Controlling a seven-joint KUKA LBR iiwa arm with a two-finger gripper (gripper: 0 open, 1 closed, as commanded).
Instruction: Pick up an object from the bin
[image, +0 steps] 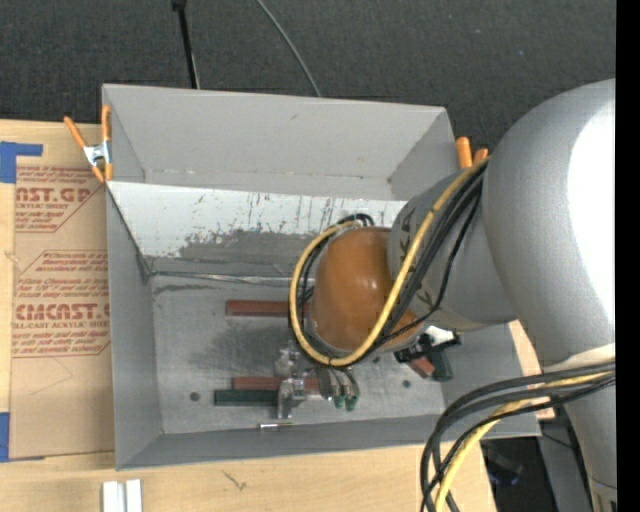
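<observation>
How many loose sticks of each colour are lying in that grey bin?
Reddish-brown sticks: 2
Dark green stick: 1
Total: 3

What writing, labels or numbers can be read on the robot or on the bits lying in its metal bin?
None can be read on the grey bin, the brown strip, the dark green strip or the arm's orange cover.
Any marks on the small red-and-black piece are too small to read.
</observation>
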